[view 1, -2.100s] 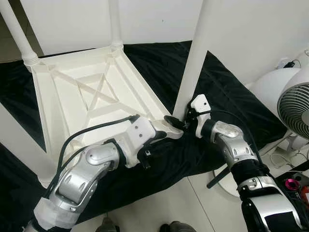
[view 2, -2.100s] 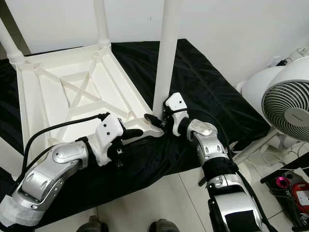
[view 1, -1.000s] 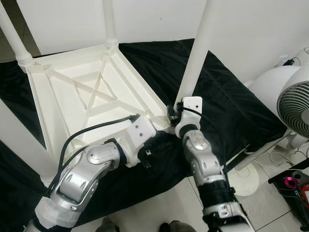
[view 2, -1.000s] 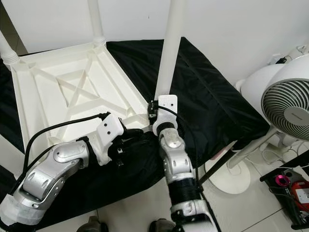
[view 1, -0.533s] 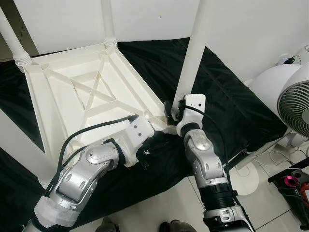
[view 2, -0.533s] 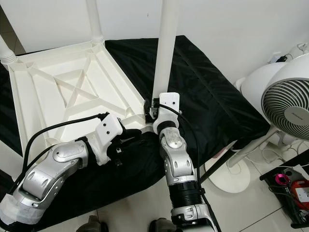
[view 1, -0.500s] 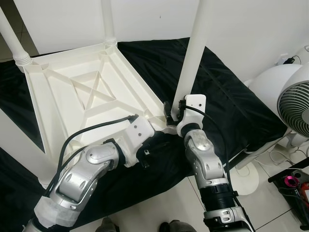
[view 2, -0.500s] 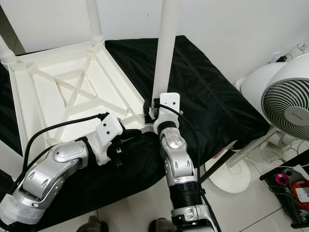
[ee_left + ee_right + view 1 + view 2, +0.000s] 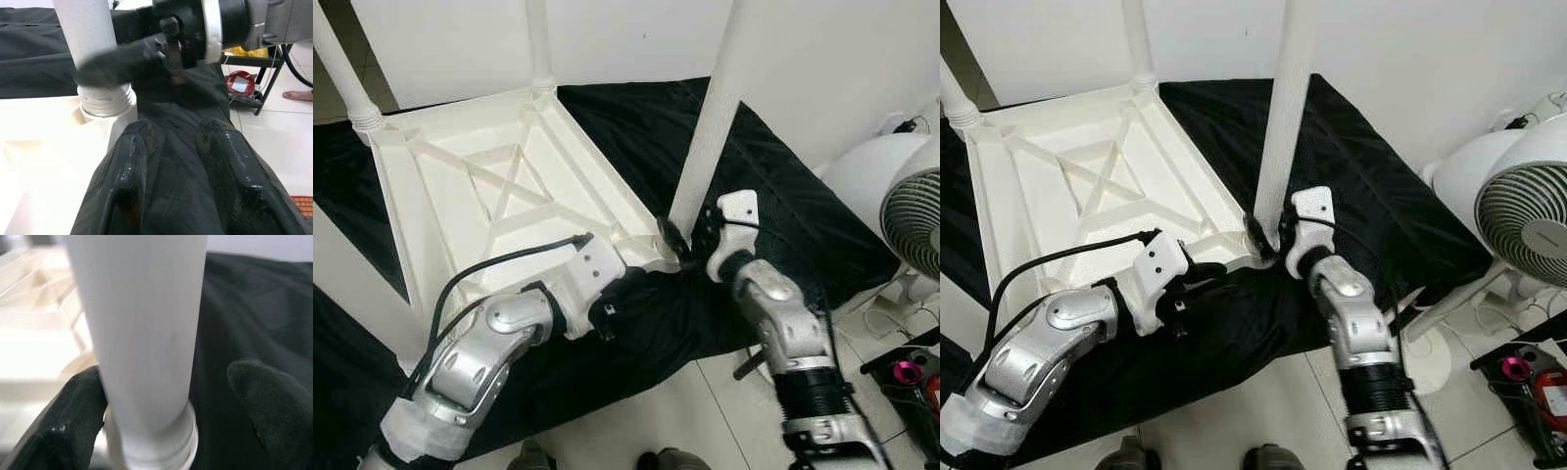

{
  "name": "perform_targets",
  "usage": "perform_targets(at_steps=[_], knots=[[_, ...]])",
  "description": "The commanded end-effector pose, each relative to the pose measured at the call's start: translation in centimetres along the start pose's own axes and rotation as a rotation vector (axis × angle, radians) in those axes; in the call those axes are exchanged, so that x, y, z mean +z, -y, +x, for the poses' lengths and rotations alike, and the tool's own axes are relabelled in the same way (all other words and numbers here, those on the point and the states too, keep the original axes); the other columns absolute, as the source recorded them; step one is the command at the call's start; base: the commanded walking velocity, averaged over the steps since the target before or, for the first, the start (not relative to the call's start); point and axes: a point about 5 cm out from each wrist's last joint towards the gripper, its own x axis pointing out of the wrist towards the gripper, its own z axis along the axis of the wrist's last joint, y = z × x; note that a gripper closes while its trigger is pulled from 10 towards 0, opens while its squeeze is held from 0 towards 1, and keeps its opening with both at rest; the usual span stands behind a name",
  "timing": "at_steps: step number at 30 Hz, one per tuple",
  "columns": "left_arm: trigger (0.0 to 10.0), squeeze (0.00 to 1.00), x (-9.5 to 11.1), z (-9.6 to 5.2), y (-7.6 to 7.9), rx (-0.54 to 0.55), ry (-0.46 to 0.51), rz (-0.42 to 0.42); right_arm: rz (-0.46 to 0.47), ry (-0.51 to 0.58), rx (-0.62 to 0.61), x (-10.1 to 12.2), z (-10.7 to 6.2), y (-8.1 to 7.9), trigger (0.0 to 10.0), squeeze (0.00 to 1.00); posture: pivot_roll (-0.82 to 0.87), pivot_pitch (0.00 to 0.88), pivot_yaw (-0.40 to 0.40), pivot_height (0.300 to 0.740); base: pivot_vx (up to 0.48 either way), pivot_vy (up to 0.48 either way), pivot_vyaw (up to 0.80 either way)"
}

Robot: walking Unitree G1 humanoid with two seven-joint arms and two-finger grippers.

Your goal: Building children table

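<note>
Right gripper straddles the base of the table leg, fingers apart, one touching it. Left gripper, fingers slightly apart and holding nothing, hovers above black cloth beside that leg's socket. Upturned white table lies on the cloth.

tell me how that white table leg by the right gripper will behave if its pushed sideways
The table leg looks like stiff, smooth plastic, so the right gripper, fingers open either side, may slip on it. Its threaded base sits in the corner of the upturned table, so it would probably wobble or tip the light-looking frame rather than bend.
</note>
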Motion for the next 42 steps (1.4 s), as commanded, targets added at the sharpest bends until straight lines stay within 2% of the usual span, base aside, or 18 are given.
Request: perform_targets(at_steps=[1,5,8,19,20,21,22,31,32,35,37,42], knots=[[10.0,0.00,0.0,-0.2,-0.3,-0.018,0.000,0.012,-0.017,-0.001,0.060,-0.2,0.1,-0.1,10.0,0.00,-0.08,0.036,-0.031,0.740,0.000,0.000,0.00],[10.0,0.00,0.3,0.0,-0.6,-0.020,0.004,0.029,-0.101,-0.026,0.175,-0.4,1.2,0.2,10.0,0.00,-0.08,0.031,-0.029,0.740,0.000,0.000,0.00],[10.0,0.00,0.5,0.2,-0.7,-0.020,0.011,0.032,-0.151,-0.027,0.200,-0.3,2.1,0.2,10.0,0.00,-0.08,0.031,-0.029,0.740,0.000,0.000,0.00],[10.0,0.00,0.4,0.6,0.0,-0.043,0.018,0.021,-0.178,-0.028,0.257,0.1,3.2,0.1,10.0,0.00,-0.07,0.029,-0.029,0.740,0.000,0.000,0.00],[10.0,0.00,0.4,0.7,0.2,-0.047,0.021,0.018,-0.184,-0.033,0.281,0.0,3.4,0.2,2.9,0.00,-0.06,0.027,-0.035,0.740,0.000,0.000,0.00],[10.0,0.00,0.4,0.7,0.2,-0.047,0.021,0.018,-0.184,-0.033,0.281,0.0,3.4,0.2,2.9,0.00,-0.06,0.027,-0.035,0.740,0.000,0.000,0.00],[10.0,0.00,0.4,0.7,0.2,-0.041,0.025,0.014,-0.171,-0.046,0.297,-0.2,3.4,0.4,0.0,0.00,-0.06,0.027,-0.041,0.740,0.000,0.000,0.00],[10.0,0.00,0.3,0.6,-0.1,-0.025,0.026,0.010,-0.155,-0.065,0.306,-1.6,2.5,0.9,0.0,0.00,-0.07,0.036,-0.033,0.740,0.000,0.000,0.00],[10.0,0.00,0.4,0.6,0.0,-0.034,0.027,0.010,-0.139,-0.052,0.265,-1.8,2.3,1.1,10.0,0.00,-0.07,0.039,-0.031,0.740,0.000,0.000,0.00],[10.0,0.00,0.4,0.7,0.0,-0.037,0.028,0.009,-0.122,-0.044,0.246,-1.8,2.2,1.1,10.0,0.00,-0.08,0.041,-0.028,0.740,0.000,0.000,0.00],[10.0,0.00,0.4,0.8,0.0,-0.045,0.028,0.011,-0.054,0.003,0.182,-1.4,2.2,0.9,10.0,0.00,-0.09,0.045,-0.026,0.740,0.000,0.000,0.00],[10.0,0.00,0.4,0.9,0.1,-0.054,0.030,0.011,-0.003,0.044,0.075,-1.1,2.3,0.4,10.0,0.00,-0.10,0.050,-0.022,0.740,0.000,0.000,0.00]])
